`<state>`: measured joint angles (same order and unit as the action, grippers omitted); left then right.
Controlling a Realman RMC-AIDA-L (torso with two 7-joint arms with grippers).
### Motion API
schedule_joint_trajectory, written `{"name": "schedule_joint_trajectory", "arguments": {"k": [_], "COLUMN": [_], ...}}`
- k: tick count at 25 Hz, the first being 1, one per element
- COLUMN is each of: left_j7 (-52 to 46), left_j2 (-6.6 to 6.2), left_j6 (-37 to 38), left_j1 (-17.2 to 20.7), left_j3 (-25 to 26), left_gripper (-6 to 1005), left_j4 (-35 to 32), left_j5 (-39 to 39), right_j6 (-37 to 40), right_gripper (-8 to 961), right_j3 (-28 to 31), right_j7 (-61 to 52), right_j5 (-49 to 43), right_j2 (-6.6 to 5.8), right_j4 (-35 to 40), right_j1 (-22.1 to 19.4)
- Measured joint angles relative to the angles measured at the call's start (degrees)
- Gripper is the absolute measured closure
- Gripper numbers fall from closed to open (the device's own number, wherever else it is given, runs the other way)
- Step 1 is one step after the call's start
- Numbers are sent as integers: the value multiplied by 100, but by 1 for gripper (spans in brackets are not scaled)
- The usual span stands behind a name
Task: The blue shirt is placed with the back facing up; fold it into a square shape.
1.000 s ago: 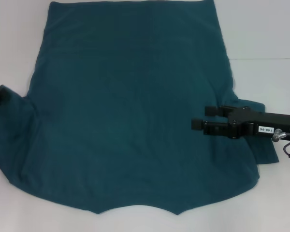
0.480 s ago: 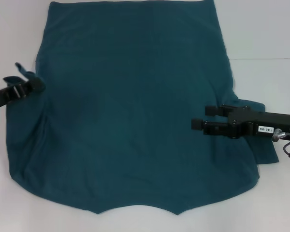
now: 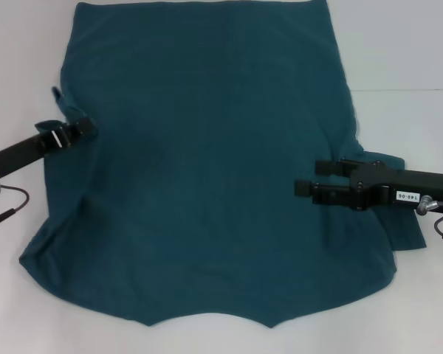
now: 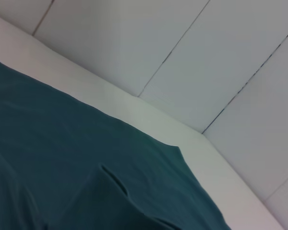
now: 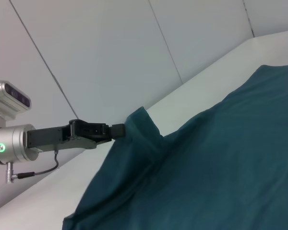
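A white table (image 3: 406, 51) stands against pale panelled walls (image 4: 192, 52).

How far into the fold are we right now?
Early. Only the right sleeve is folded in so far: the blue shirt lies mostly spread on the white table. In hand: the left gripper, jaws shut on the left sleeve edge, holds it lifted over the shirt body. The right gripper hovers open over the right side. Left: both side folds, then the lengthwise fold into a square.
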<state>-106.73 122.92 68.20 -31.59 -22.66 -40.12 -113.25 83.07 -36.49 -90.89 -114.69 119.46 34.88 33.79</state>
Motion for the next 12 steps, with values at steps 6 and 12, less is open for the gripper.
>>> {"name": "schedule_joint_trajectory", "arguments": {"k": [6, 12], "left_j7": [50, 129], "left_j2": [81, 79], "left_j6": [65, 258], "left_j1": [-30, -46], "left_j3": [0, -2], "left_gripper": [842, 687], "left_j4": [244, 348], "left_j5": [197, 273], "right_j6": [-3, -3], "right_gripper": [66, 66], "right_j3": [-4, 16], "right_j7": [1, -22], "right_j5": [0, 0], "right_j2": [-3, -4], "right_j4": [11, 21], "right_j1": [7, -2]}}
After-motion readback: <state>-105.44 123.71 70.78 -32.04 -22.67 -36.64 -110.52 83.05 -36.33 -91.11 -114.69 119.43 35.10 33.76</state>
